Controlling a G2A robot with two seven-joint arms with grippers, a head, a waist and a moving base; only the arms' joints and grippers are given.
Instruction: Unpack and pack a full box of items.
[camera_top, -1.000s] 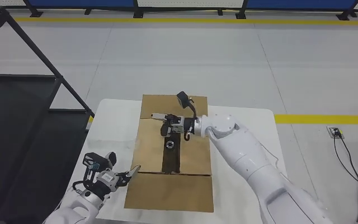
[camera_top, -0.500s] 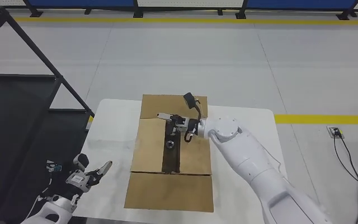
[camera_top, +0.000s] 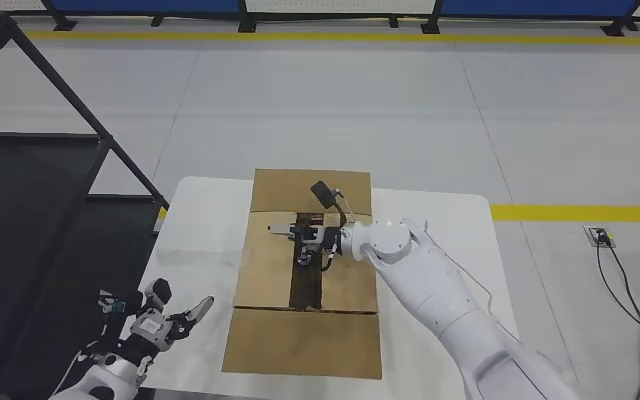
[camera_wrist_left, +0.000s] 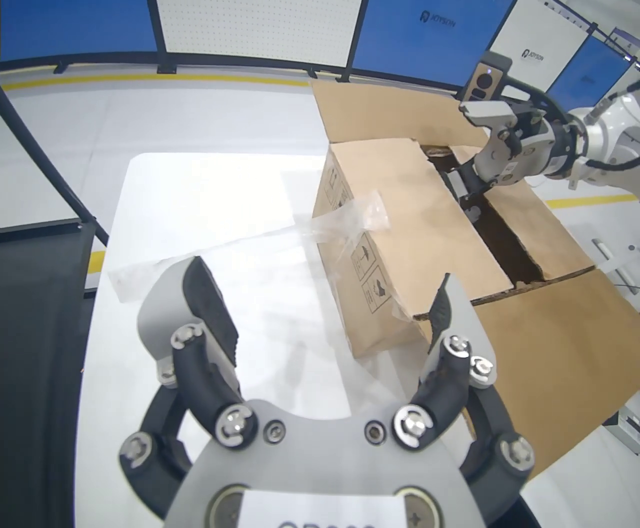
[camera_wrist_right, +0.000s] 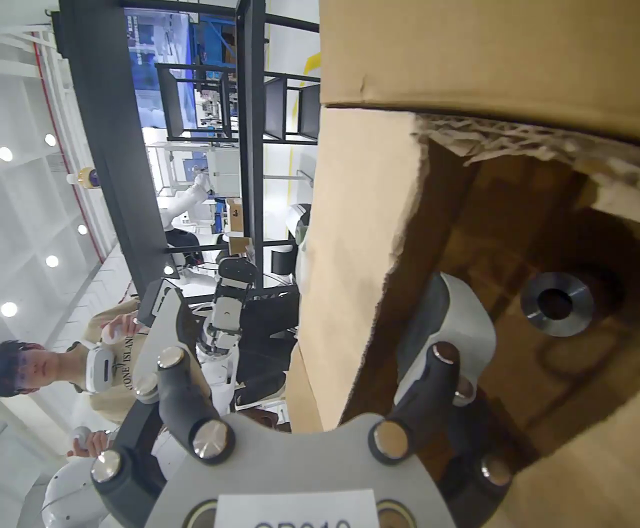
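now right pincer (camera_wrist_right: 300, 292) straddles box flap (camera_wrist_right: 360, 200) edge

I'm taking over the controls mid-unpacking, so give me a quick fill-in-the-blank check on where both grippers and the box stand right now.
1. The left gripper hovers over the table beside the box, its fingers ___ and holding nothing.
2. The right gripper straddles one top ___ of the box, with one finger inside and one outside.
3. A round metal ring lies ___ the box.

Missing words: open; flap; inside.
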